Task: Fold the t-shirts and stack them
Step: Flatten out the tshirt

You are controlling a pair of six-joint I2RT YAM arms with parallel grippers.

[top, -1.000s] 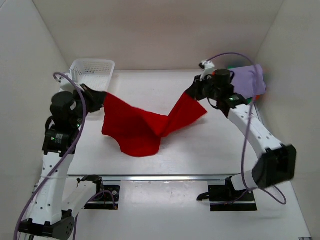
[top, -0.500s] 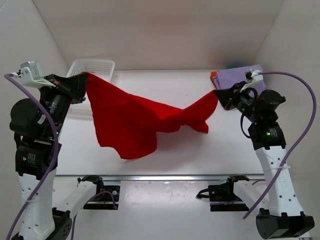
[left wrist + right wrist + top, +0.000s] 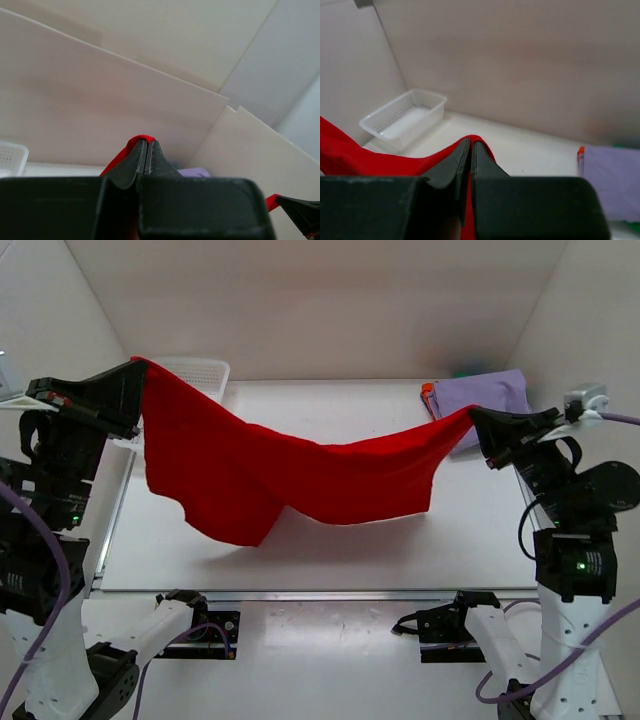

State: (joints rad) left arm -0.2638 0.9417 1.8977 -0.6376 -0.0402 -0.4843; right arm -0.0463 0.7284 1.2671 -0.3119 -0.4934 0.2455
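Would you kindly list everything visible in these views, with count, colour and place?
red shirt: one, bright red, held up between the two grippers, sagging above the table.
folded shirts: one stack, lavender on top with orange and green edges showing, back right corner of the table.
basket: one, white mesh, back left corner, partly hidden behind the red shirt.
table: one, white, beneath everything.
left gripper: one, black, raised at the left, shut on the red shirt's left end.
right gripper: one, black, raised at the right, shut on the red shirt's right end.
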